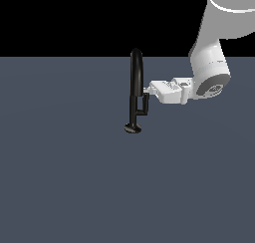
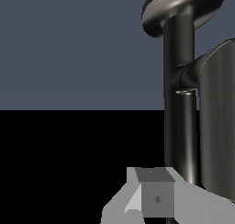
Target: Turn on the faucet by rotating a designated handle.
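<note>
The glossy black faucet (image 1: 134,77) stands upright on its small round base, its arched spout at the top. The handle (image 1: 145,105), a short black bar parallel to the stem, sits on the exterior view's right of the stem. My gripper (image 1: 147,91) reaches in horizontally from that side, its tips at the top end of the handle and close to the stem. The fingers look pressed together, with nothing between them. In the wrist view the faucet stem (image 2: 181,131) and the handle (image 2: 218,126) fill one side, just beyond my gripper (image 2: 151,184).
The faucet stands on a flat grey-blue floor (image 1: 60,177) that spreads in every direction, under a black background. The white arm (image 1: 211,72) comes down from the exterior view's upper right.
</note>
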`<action>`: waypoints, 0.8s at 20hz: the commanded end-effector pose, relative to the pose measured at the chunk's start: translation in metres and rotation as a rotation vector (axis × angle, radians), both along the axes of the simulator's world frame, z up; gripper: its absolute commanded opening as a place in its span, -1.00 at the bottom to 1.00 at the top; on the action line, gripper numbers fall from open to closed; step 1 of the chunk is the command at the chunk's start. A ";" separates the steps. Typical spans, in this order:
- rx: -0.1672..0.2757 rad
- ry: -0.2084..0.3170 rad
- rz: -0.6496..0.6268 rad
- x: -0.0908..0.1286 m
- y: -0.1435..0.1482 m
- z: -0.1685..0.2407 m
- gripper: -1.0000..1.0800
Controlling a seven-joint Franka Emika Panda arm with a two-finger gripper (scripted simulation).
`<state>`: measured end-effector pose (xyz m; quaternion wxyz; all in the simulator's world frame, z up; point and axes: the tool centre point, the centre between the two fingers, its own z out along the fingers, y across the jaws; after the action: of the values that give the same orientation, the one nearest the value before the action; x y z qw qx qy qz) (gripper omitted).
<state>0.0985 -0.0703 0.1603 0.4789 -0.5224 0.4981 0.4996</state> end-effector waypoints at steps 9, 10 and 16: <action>0.041 0.042 -0.045 0.003 0.002 -0.019 -1.00; 0.041 0.042 -0.045 0.003 0.002 -0.019 -1.00; 0.041 0.042 -0.045 -0.006 0.001 -0.015 -1.00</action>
<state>0.0950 -0.0688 0.1436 0.4902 -0.4905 0.5093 0.5096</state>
